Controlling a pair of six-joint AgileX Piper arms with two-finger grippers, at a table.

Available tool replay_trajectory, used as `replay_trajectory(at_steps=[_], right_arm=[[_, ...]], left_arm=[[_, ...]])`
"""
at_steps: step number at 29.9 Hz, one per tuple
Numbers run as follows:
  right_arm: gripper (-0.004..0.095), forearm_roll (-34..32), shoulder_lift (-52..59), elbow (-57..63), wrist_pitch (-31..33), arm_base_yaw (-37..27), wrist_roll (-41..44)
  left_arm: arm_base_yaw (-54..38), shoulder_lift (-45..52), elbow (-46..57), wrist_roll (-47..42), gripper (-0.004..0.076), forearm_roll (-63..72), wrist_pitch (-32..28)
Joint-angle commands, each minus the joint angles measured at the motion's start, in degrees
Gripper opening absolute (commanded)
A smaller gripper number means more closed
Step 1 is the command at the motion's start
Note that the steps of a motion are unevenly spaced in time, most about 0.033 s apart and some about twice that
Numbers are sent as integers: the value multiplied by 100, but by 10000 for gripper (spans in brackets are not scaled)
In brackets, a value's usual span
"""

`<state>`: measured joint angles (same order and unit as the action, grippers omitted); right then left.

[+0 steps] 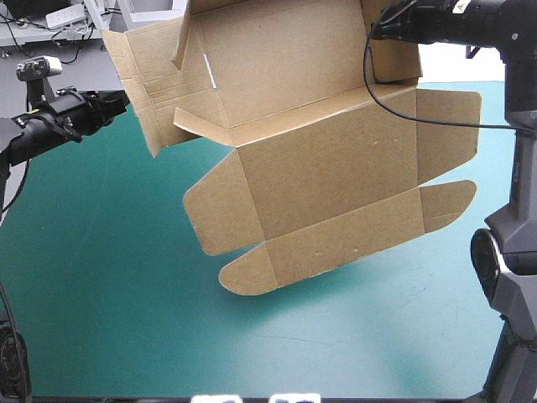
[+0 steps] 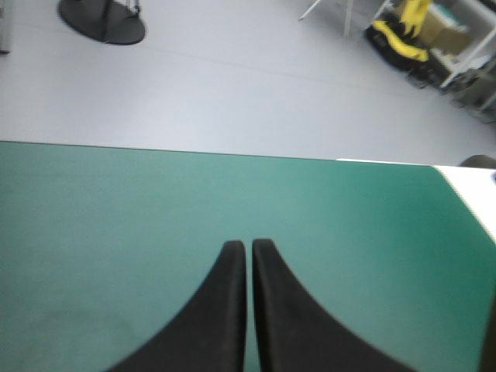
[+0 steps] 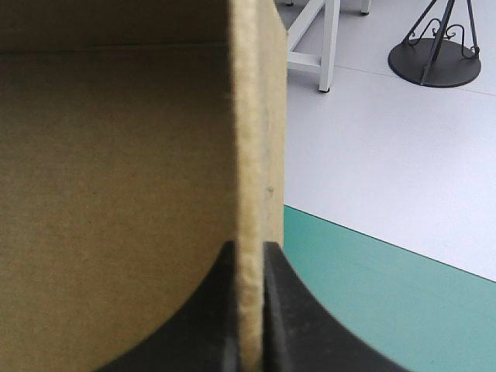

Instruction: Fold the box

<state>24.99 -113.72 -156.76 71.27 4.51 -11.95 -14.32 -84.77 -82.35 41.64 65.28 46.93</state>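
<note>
The brown box (image 1: 327, 168) is a partly folded cut sheet, lifted and hanging tilted over the teal-green table (image 1: 101, 285), its rounded flaps toward the table's front. My right gripper (image 1: 376, 32) holds it by a far right edge. In the right wrist view the right gripper (image 3: 249, 246) is shut on the box's board edge (image 3: 260, 132), with a brown panel (image 3: 116, 194) filling one side. My left gripper (image 1: 122, 102) hovers at the table's left, just short of the box's left flaps (image 1: 143, 75). The left gripper (image 2: 249, 244) is shut with nothing in it, over bare cover.
The cover under and in front of the lifted sheet is bare (image 1: 336, 336). The table's far edge (image 2: 232, 153) lies ahead of the left gripper, with floor beyond. The right arm's column (image 1: 512, 252) stands at the table's right side.
</note>
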Motion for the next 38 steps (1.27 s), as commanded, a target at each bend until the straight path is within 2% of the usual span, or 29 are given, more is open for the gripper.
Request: replay_trajectory(at_steps=[1, 5, 10, 20, 27, 38], right_arm=[[-20, 257, 401, -182, 34, -44, 58], [-20, 367, 401, -172, 34, -36, 58], [-20, 521, 401, -164, 34, -36, 58], [-19, 428, 357, -106, 34, -36, 22], [-19, 541, 198, -106, 34, -36, 22], [-19, 541, 84, -106, 34, -36, 22]], left_arm=[[7, 211, -192, 336, 14, 1289, 398], [18, 211, -192, 510, 14, 1986, 1100], [18, 211, -192, 510, 14, 2468, 1684], [30, 437, -202, 626, 14, 2844, 2111], [506, 506, -202, 810, 24, 2740, 2345], [774, 506, -210, 1049, 144, 2727, 2526]])
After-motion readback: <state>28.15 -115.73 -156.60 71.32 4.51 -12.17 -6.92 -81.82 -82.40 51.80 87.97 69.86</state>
